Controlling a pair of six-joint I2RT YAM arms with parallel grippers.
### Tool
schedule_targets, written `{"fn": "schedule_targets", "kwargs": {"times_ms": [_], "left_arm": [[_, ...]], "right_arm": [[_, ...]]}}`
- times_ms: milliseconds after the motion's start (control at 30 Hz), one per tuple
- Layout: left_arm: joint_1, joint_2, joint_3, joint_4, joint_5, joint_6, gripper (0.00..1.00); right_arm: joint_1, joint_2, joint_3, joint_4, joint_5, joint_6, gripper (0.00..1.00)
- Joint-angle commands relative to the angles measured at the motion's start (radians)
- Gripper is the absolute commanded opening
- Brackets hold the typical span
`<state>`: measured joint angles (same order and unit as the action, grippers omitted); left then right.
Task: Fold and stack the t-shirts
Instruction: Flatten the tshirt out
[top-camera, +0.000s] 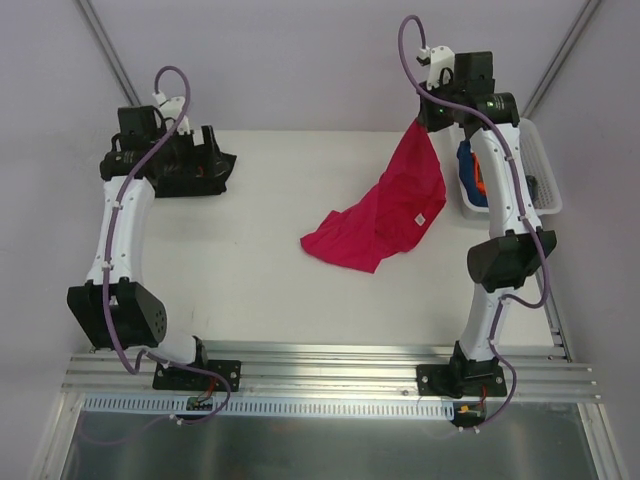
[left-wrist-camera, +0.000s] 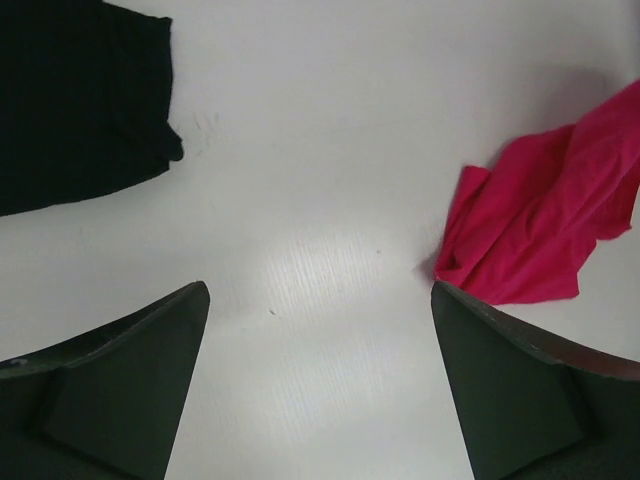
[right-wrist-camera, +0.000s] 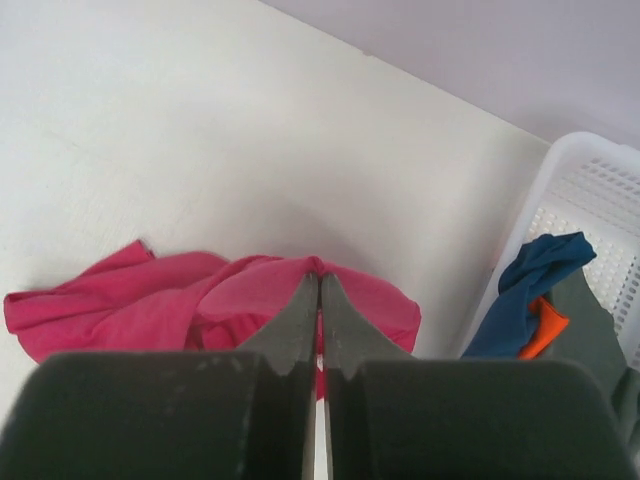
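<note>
A crimson-pink t-shirt (top-camera: 385, 215) with a small white label (top-camera: 422, 217) lies crumpled at the table's centre-right. One corner of it is lifted up to my right gripper (top-camera: 425, 118). The right wrist view shows that gripper (right-wrist-camera: 320, 278) shut on a fold of the pink cloth (right-wrist-camera: 150, 300). A black t-shirt (top-camera: 226, 168) lies at the far left, by my left gripper (top-camera: 205, 155). In the left wrist view the left gripper (left-wrist-camera: 318, 290) is open and empty over bare table, with the black shirt (left-wrist-camera: 80, 100) at upper left and the pink shirt (left-wrist-camera: 540, 230) at right.
A white lattice basket (top-camera: 540, 160) stands at the far right edge, beside the right arm. It holds a blue shirt (right-wrist-camera: 535, 280), an orange one (right-wrist-camera: 545, 325) and a grey one (right-wrist-camera: 590, 320). An aluminium rail runs along the near edge.
</note>
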<state>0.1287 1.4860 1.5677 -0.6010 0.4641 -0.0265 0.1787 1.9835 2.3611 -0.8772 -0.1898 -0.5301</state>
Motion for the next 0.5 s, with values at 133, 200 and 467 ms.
{"fn": "schedule_targets", "kwargs": {"times_ms": [133,200,467], "left_arm": [[-0.299,-0.058,0.031,-0.098,0.011,0.345,0.99],[-0.357,-0.059,0.034,-0.111,0.018,0.370,0.99],[-0.367,-0.053,0.086,-0.103,-0.097,0.356,0.99]], "right_arm": [[-0.041,-0.005,0.089,0.170,-0.039,0.128,0.01],[-0.039,-0.005,0.070,0.173,-0.020,0.118,0.01],[-0.010,-0.024,-0.014,0.092,-0.129,0.140,0.01]]}}
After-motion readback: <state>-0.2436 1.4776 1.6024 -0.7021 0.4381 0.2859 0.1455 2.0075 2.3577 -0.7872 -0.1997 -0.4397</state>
